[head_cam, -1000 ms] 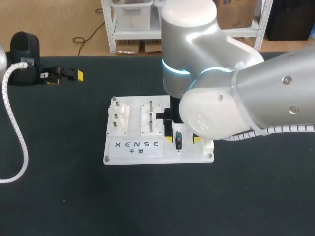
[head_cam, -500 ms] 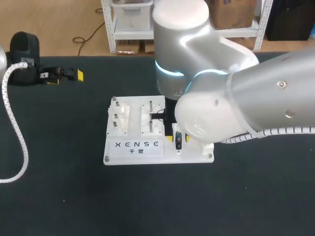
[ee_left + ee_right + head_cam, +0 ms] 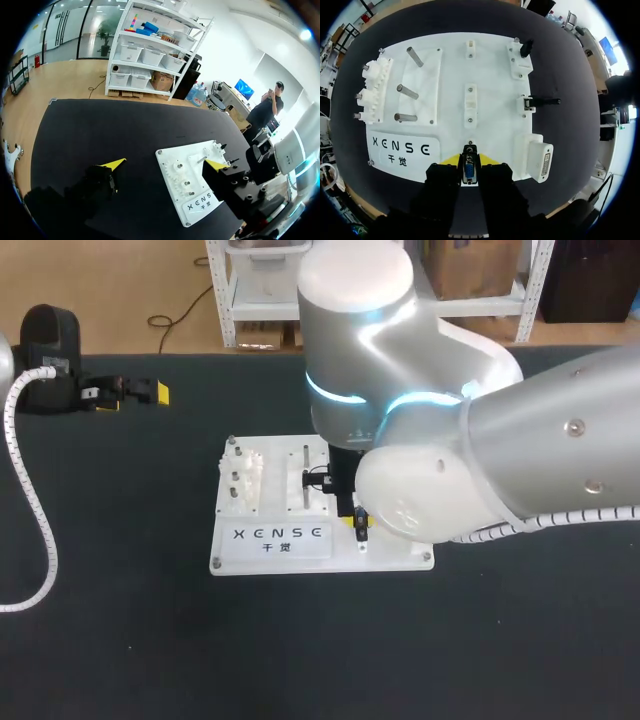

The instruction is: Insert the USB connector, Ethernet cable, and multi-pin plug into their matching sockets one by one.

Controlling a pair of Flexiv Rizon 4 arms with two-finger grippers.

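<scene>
At the far left of the dark table (image 3: 120,640), the left hand (image 3: 130,392) (image 3: 165,164) is held well above the cloth, well apart from the board. In its own wrist view, its two yellow tips are seen spread wide, and nothing is gripped between them.

Near the middle of the table, a white board (image 3: 275,550) (image 3: 490,75) is laid flat. Three grey pegs (image 3: 405,90) are mounted upright on its left part, with small white fittings set along its centre line.

Over the board's near edge, the right hand (image 3: 469,160) is brought in from the right arm (image 3: 480,440), which covers much of the board from above. Its fingers are closed from both sides on the multi-pin plug (image 3: 468,172), whose blue face is shown in the wrist view. Whether the plug touches the board cannot be told. The multi-pin socket (image 3: 543,164) is set in a white block at the board's near right corner, beside the hand and apart from the plug.
</scene>
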